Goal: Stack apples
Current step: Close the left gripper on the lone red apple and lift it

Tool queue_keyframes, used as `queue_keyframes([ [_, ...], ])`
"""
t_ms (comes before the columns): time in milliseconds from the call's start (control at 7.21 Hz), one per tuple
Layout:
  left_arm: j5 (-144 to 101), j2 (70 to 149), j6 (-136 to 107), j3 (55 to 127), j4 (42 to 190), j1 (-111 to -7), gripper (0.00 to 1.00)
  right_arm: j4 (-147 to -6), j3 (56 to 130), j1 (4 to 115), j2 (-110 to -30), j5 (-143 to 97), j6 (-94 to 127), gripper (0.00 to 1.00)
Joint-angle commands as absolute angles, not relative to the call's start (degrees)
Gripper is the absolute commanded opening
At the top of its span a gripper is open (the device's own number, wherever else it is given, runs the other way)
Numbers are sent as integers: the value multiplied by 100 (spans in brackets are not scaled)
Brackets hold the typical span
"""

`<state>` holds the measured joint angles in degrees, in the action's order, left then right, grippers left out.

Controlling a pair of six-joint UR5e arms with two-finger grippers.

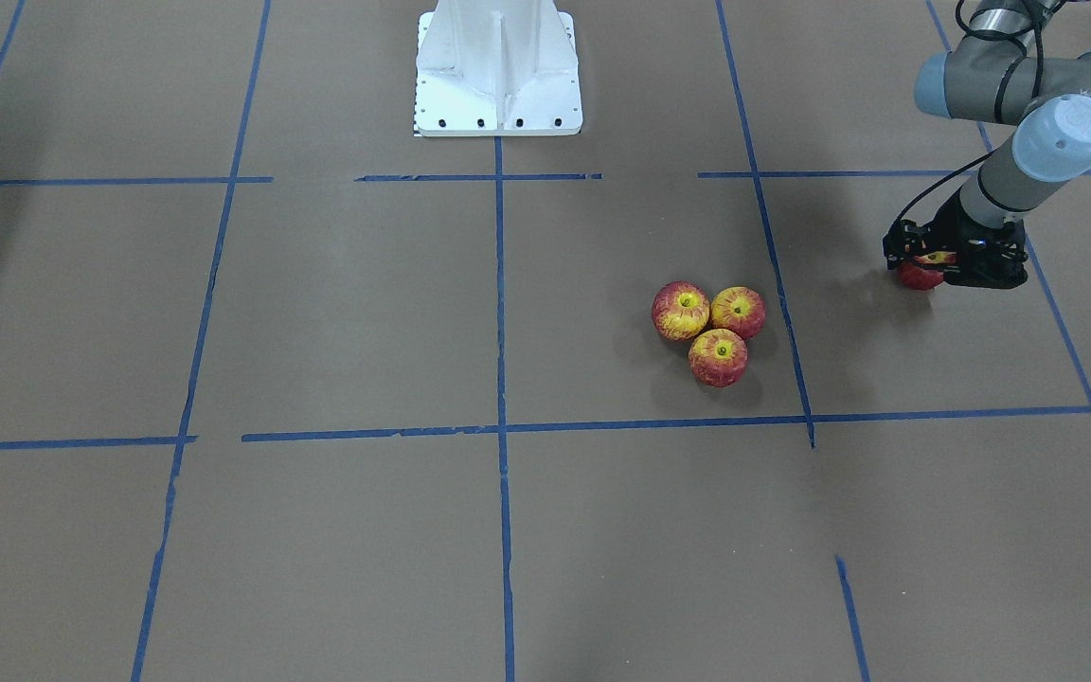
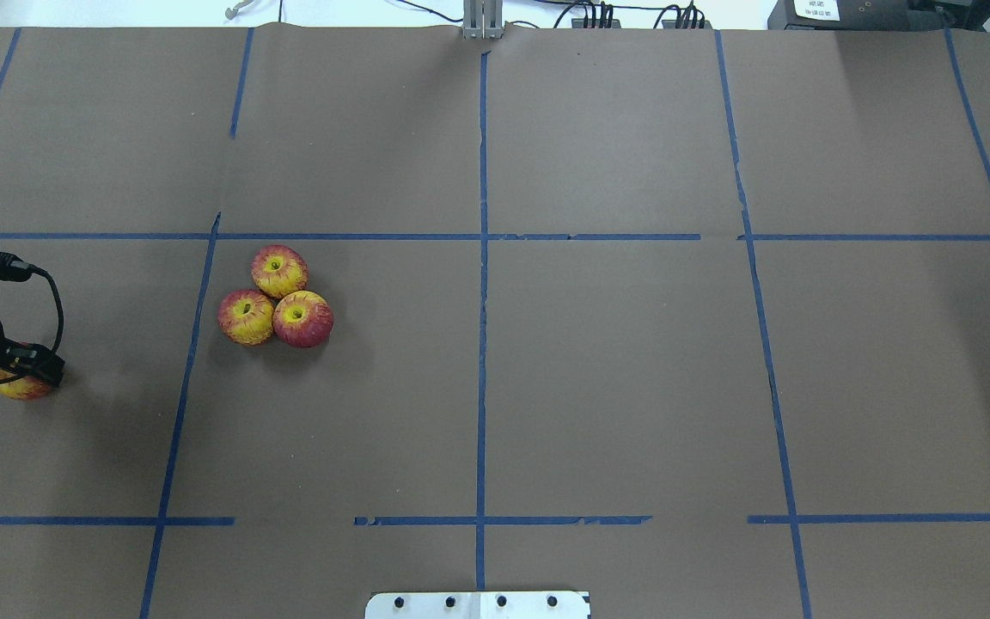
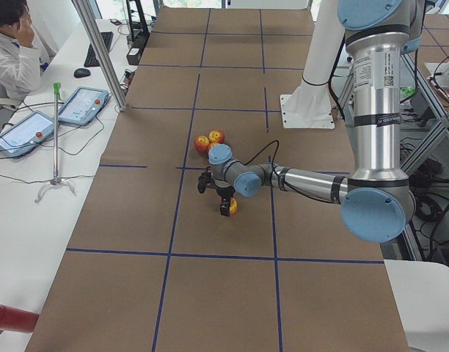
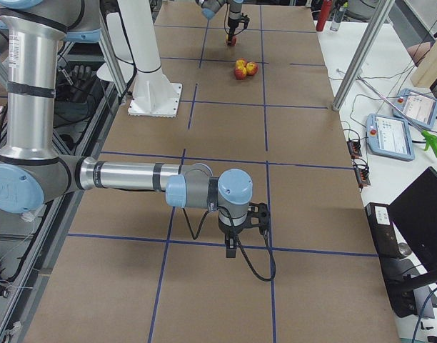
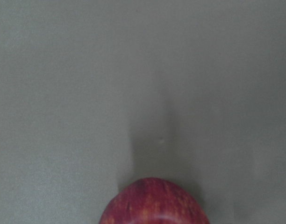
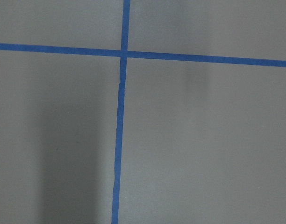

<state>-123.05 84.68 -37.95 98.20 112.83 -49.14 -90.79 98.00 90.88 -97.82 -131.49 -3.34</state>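
The fourth apple (image 5: 154, 204) sits between the left claw's closing fingers, well apart from the cluster of three touching apples (image 1: 716, 327) on the tabletop (image 1: 318, 313). The next move is probably to carry it over and seat it gently in the cluster's central hollow. Whether the right claw (image 4: 233, 246) is released or clenched cannot be told.

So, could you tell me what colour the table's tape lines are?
Blue; the thin tape lines show best in the overhead exterior view.

Brown paper-covered desk (image 2: 632, 387), blue tape grid (image 2: 482, 361), white side benches (image 3: 19, 213) (teach pendants (image 3: 81, 105) resting there), aluminium posts (image 3: 101, 51)
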Motion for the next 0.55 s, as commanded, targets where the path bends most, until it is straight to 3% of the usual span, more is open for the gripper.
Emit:
queue_keyframes([
  [0,-12313,8499,-3779,9887,11250,-4913,11,-9079,9800,9088,-9782,-13148,-334,100],
  [139,-12340,8525,-3832,10192,11180,-4922,0,-9079,9800,9088,-9782,-13148,-334,100],
  [416,-13432,8954,-5330,10327,11118,-5131,0,-9079,9800,9088,-9782,-13148,-334,100],
])
